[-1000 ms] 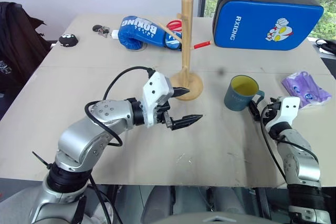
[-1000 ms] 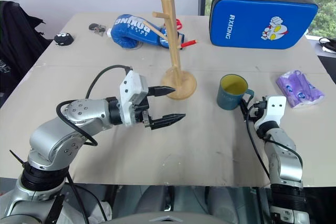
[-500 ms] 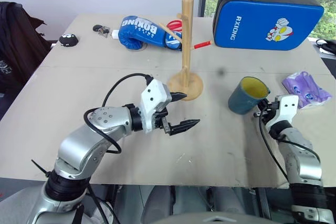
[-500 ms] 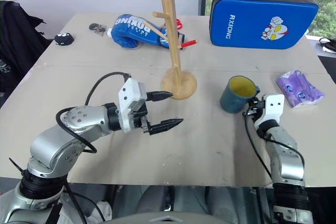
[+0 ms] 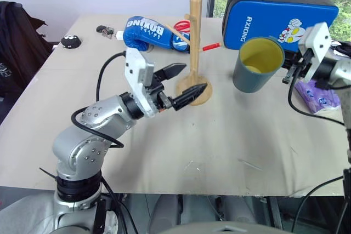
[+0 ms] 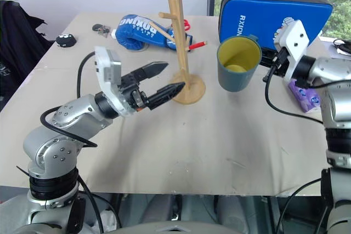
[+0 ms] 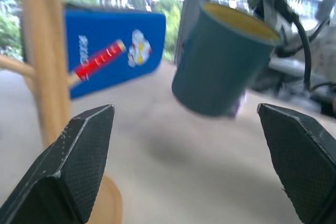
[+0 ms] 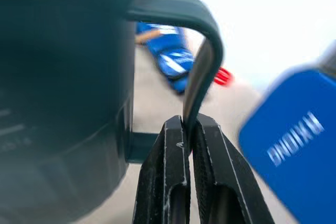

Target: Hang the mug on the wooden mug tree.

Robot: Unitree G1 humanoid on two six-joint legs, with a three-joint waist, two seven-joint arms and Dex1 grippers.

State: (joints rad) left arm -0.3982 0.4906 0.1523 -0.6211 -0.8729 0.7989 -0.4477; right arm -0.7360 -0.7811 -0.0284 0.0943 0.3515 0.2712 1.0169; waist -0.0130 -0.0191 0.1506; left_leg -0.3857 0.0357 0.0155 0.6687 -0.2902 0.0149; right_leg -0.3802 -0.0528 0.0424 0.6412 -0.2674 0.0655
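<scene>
Now right pincer (image 8: 188, 129) clamps mug (image 5: 256, 64) by its handle, leaving the loop free for wooden mug tree (image 5: 194, 42); left pincer (image 5: 184, 82) stands apart.

mug (image 5: 256, 64) right of wooden mug tree (image 5: 194, 53), boxing glove (image 5: 145, 33) behind tree, packet (image 5: 318, 95) far right

We count one mug (image 5: 256, 64), one wooden mug tree (image 5: 194, 53), one blue boxing glove (image 5: 149, 33), one blue strike pad (image 5: 279, 19), one purple packet (image 5: 317, 95) and two grippers: left gripper (image 5: 186, 82), right gripper (image 5: 287, 72).
</scene>
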